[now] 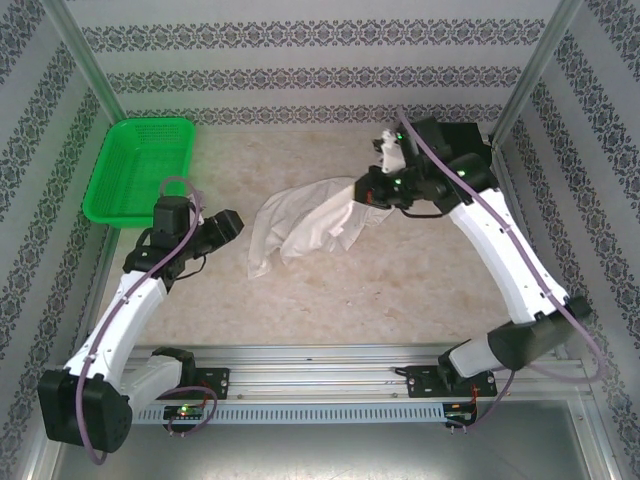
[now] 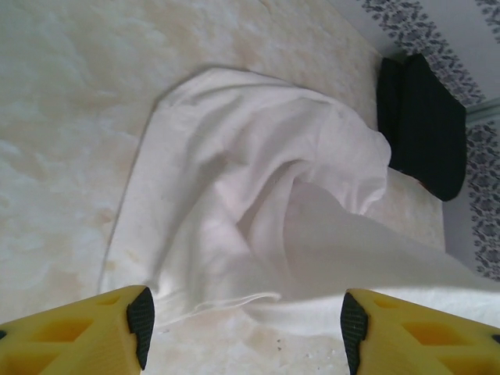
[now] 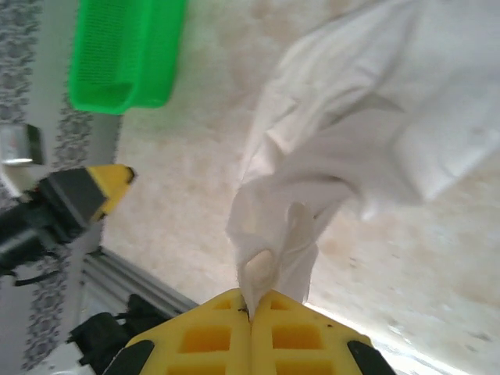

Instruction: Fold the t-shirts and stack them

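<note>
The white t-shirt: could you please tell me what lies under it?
The white t-shirt drapes onto the beige table, one end pinched in the right hand. Anything beneath its folds is hidden.

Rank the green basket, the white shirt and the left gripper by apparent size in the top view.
Green basket and white shirt: roughly alike, too close to rank.
Left gripper: clearly smallest.

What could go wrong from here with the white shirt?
1. The right tool pinches just a thin fold of the white shirt at its tips; it may slip out.
2. The shirt hangs bunched and twisted, so laying it down now likely leaves creases.
3. The left tool is open in the air left of the shirt; closing now would grab nothing.
</note>
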